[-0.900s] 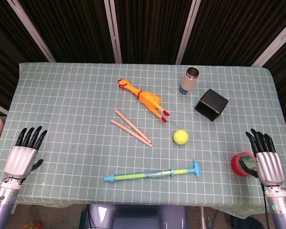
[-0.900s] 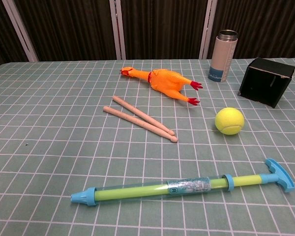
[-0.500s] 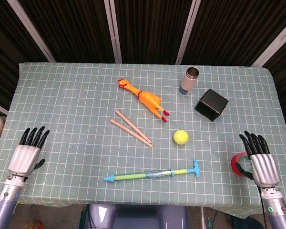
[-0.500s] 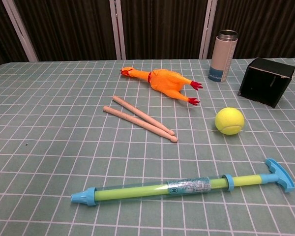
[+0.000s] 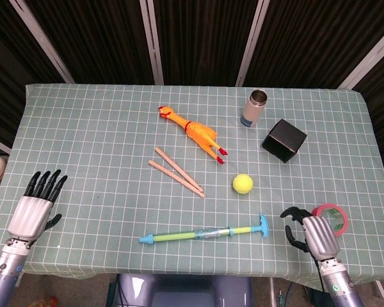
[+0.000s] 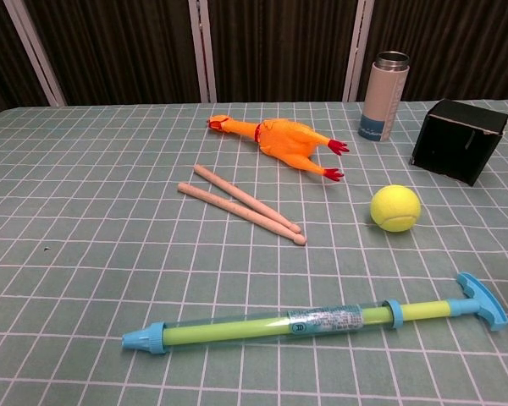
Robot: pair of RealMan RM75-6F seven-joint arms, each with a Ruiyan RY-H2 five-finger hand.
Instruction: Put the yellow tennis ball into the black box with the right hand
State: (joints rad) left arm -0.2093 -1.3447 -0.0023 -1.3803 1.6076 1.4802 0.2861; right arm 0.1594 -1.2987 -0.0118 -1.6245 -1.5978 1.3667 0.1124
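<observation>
The yellow tennis ball (image 5: pixel 242 184) (image 6: pixel 395 208) lies on the green checked cloth, right of centre. Behind it to the right stands the black box (image 5: pixel 284 141) (image 6: pixel 456 139), tipped so its opening faces the front left. My right hand (image 5: pixel 312 233) hovers at the table's front right, below and right of the ball, with its fingers curved and apart and nothing in them. At the front left corner my left hand (image 5: pixel 33 206) hovers open with straight fingers. Neither hand shows in the chest view.
A red tape roll (image 5: pixel 331 217) lies just right of my right hand. A blue-green pump toy (image 5: pixel 208 233) lies along the front. Two wooden sticks (image 5: pixel 177 171), a rubber chicken (image 5: pixel 195 132) and a steel bottle (image 5: pixel 254 108) sit further back.
My right hand has moved left off the tape roll, toward the pump's handle, and its fingers have curved. The left hand has barely shifted. The ball and box have not moved.
</observation>
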